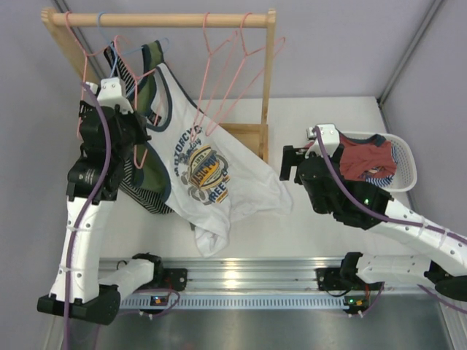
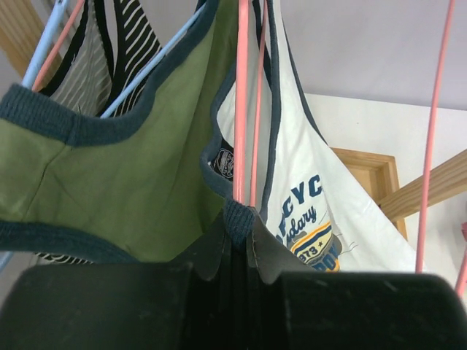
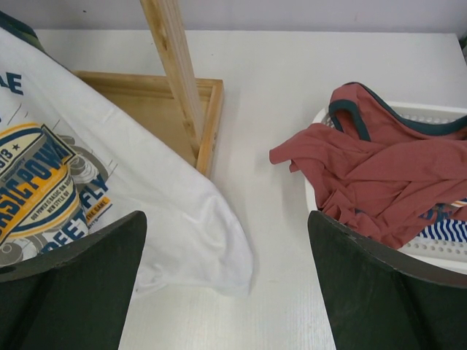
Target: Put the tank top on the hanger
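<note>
The white tank top with navy trim and chest lettering hangs from its upper left strap and spreads down onto the table. My left gripper is at that strap. In the left wrist view the left gripper is shut on the tank top's navy strap edge, and the pink hanger wire runs up from the same pinch. That hanger shows beside the left wrist. My right gripper is open and empty over the table, right of the tank top's hem; its own view shows the right gripper above bare table.
An olive navy-trimmed tank top on a light blue hanger hangs left of the white one. More pink hangers hang on the wooden rack; its post stands nearby. A white basket holds a red garment.
</note>
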Robot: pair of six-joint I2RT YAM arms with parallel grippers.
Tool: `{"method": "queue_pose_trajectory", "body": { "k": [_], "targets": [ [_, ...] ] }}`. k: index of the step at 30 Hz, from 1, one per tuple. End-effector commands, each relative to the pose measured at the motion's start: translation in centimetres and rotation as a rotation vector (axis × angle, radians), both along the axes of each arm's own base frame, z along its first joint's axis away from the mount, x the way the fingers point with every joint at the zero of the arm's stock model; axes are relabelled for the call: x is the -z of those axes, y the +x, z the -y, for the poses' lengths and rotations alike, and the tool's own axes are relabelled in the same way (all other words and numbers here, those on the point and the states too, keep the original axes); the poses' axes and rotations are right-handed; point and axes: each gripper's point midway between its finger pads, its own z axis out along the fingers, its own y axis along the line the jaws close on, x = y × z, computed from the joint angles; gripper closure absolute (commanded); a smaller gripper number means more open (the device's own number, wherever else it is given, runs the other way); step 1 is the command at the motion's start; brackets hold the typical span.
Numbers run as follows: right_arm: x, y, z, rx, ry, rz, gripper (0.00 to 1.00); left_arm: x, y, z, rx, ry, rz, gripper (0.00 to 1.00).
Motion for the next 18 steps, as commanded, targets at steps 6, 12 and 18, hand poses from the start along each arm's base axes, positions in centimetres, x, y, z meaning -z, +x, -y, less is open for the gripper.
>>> {"method": "queue_pose_trajectory", "body": {
  "k": [6,12,18],
  "targets": [
    [-2.3,-0.2,-0.5,-0.018,0.033,0.033,0.09,-7.3,0.6,-0.3,0.028,-0.041,0.221,1.0],
    [-2.2,-0.2,-0.6,-0.018,0.031,0.033,0.08,-9.3,0.5,-0.2,0.041,-0.049,0.261,1.0],
    [-2.5,-0.2,-0.5,-0.019,0.036,0.036,0.08,-10.0,0.9,-0.1,0.046,-0.045,0.267,1.0]
  ]
}}
